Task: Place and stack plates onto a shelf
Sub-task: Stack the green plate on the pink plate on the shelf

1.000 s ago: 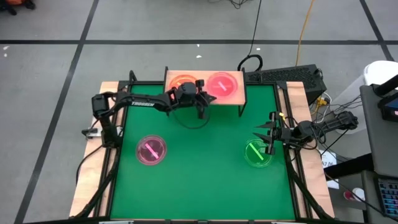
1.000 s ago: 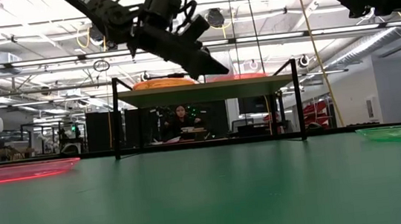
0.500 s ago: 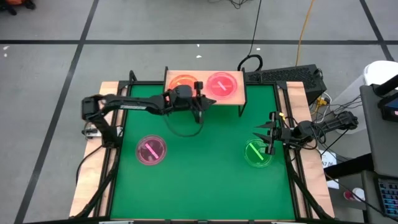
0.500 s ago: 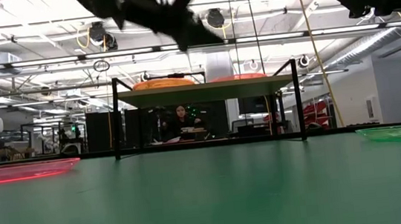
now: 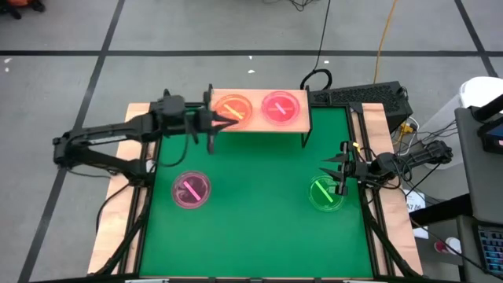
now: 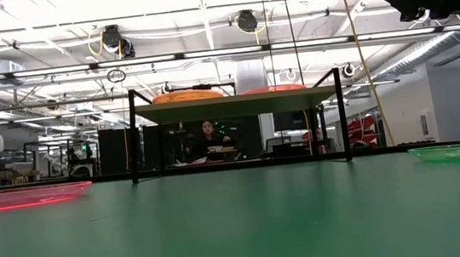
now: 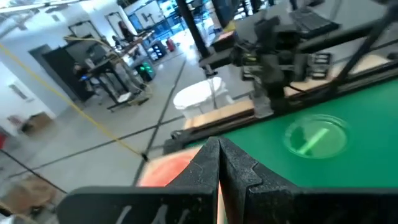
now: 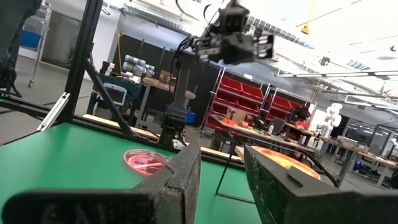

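Observation:
The shelf (image 5: 259, 126) stands at the table's far edge with an orange plate (image 5: 233, 108) and a pink plate (image 5: 281, 107) side by side on its board; the low view shows both, the orange plate (image 6: 185, 95) and the pink plate (image 6: 273, 88), on the shelf (image 6: 236, 104). Another pink plate (image 5: 191, 189) lies flat on the green table at near left, and a green plate (image 5: 326, 192) at near right. My left gripper (image 5: 224, 122) is shut and empty, high up beside the shelf's left end. My right gripper (image 5: 339, 171) hangs part open, high above the green plate.
Black frame rails (image 5: 149, 181) run along the table's left and right sides. A keyboard (image 5: 357, 96) and cables (image 5: 409, 153) lie beyond the right edge. The green table (image 5: 259, 204) between the two loose plates is bare. A person (image 6: 207, 139) sits far behind the shelf.
My left gripper has risen and drawn back from in front of the shelf toward the table's left edge, staying shut; it has gone out of the low view at the top. The plates and my right gripper have kept still.

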Action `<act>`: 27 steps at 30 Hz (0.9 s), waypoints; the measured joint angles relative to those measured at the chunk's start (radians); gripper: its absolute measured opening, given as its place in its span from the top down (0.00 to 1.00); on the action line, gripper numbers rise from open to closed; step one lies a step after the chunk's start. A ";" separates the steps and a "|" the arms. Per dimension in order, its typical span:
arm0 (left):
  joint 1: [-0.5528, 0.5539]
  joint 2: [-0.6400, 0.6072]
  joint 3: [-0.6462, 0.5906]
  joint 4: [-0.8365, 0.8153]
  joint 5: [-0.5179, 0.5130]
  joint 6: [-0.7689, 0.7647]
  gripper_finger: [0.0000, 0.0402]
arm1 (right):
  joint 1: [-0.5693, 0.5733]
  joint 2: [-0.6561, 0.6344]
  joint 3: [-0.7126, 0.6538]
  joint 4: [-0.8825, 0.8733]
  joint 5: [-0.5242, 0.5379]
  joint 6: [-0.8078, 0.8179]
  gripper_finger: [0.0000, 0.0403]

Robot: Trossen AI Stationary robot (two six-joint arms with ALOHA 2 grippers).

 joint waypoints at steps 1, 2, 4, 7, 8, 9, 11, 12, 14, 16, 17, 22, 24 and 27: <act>0.000 -0.031 -0.042 0.009 0.012 -0.009 0.99 | 0.000 0.000 0.000 0.000 0.000 0.000 0.73; -0.001 -0.060 -0.087 0.027 0.021 -0.018 0.99 | 0.000 0.000 0.000 0.000 0.000 0.000 0.73; -0.004 -0.120 -0.192 0.102 0.029 -0.051 0.99 | 0.000 0.000 0.000 0.001 0.000 0.000 0.73; -0.027 -0.211 -0.375 0.298 0.030 -0.189 0.99 | 0.000 0.000 0.000 0.012 -0.003 0.000 0.73; -0.045 -0.231 -0.444 0.398 0.044 -0.233 0.99 | 0.000 0.000 0.000 0.028 -0.003 0.000 0.73; -0.064 -0.244 -0.510 0.495 0.058 -0.262 0.99 | 0.000 0.000 0.000 0.050 -0.004 0.000 0.73; -0.107 -0.255 -0.644 0.717 0.070 -0.297 0.99 | 0.000 0.000 0.000 0.104 -0.006 0.003 0.73; -0.125 -0.255 -0.700 0.831 0.069 -0.309 0.99 | 0.000 0.001 0.000 0.144 -0.015 0.015 0.73; -0.158 -0.255 -0.798 1.028 0.064 -0.326 0.99 | 0.000 0.000 0.000 0.238 -0.057 0.091 0.73; -0.177 -0.251 -0.873 1.156 0.064 -0.340 0.99 | 0.000 0.000 0.000 0.348 -0.124 0.203 0.73; -0.182 -0.251 -0.902 1.211 0.063 -0.346 0.99 | 0.000 0.000 0.000 0.397 -0.154 0.254 0.73; -0.182 -0.258 -0.956 1.394 0.044 -0.378 0.99 | 0.000 0.000 0.005 0.524 -0.153 0.341 0.73; -0.182 -0.255 -0.956 1.389 0.044 -0.377 0.99 | 0.000 0.001 0.028 0.513 -0.079 0.349 0.73; -0.181 -0.256 -0.957 1.369 0.017 -0.368 0.99 | 0.000 0.035 0.100 0.355 0.002 0.349 0.73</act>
